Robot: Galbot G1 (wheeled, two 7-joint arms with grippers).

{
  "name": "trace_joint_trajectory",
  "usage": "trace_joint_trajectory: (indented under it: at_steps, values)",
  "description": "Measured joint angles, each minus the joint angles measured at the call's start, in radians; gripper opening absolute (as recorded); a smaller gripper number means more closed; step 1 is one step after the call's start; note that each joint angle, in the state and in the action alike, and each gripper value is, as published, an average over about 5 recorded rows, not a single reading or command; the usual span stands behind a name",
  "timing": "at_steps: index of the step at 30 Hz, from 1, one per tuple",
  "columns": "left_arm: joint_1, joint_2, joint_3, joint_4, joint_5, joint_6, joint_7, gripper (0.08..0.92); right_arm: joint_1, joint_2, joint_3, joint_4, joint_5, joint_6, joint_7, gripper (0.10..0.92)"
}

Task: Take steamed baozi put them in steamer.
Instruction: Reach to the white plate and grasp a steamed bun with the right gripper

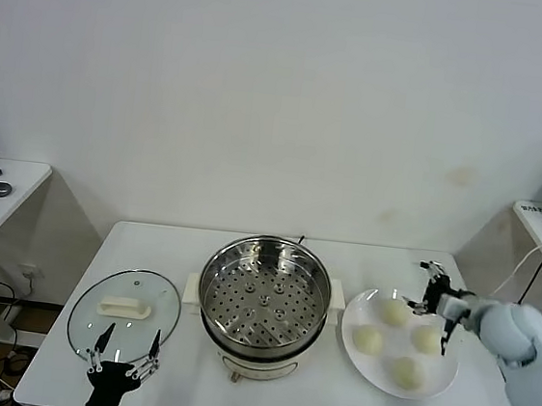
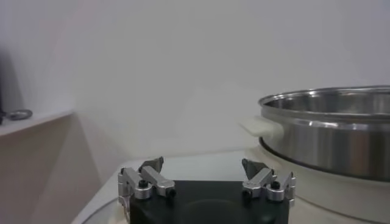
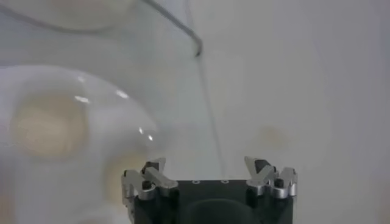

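Steel steamer [image 1: 263,299] empty; four baozi [image 1: 394,312] on plate [image 1: 437,380]. Right gripper [image 1: 433,300] open above them: reach stage; next, lower and grasp. Left gripper [image 1: 121,362] open, moving by lid [image 1: 125,308].

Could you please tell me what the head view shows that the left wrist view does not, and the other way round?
Only the head view shows the four steamed baozi on the white plate, the open right gripper above them, the steamer's perforated tray and the glass lid. Only the left wrist view shows the steamer's side wall from low down. Both show the steamer, its cream handle and the open left gripper.
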Motion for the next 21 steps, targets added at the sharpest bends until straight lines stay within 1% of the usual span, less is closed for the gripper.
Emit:
trace_joint_trajectory:
  at_steps: [5, 9, 14, 21]
  values:
    - [-0.007, -0.003, -0.021, 0.000, 0.003, -0.001, -0.004, 0.823, 0.163, 0.007, -0.172, -0.096, -0.005, -0.012, -0.121, 0.823]
    - [-0.014, -0.006, -0.034, 0.000, 0.008, -0.001, -0.004, 0.823, 0.251, 0.020, -0.286, -0.161, -0.003, -0.013, -0.191, 0.823]
    - [-0.023, -0.006, -0.045, 0.005, 0.016, -0.002, -0.004, 0.823, 0.329, 0.040, -0.396, -0.222, 0.002, -0.014, -0.238, 0.823]
    - [-0.028, -0.007, -0.055, 0.014, 0.024, -0.005, -0.003, 0.823, 0.389, 0.080, -0.494, -0.284, -0.004, -0.025, -0.265, 0.823]
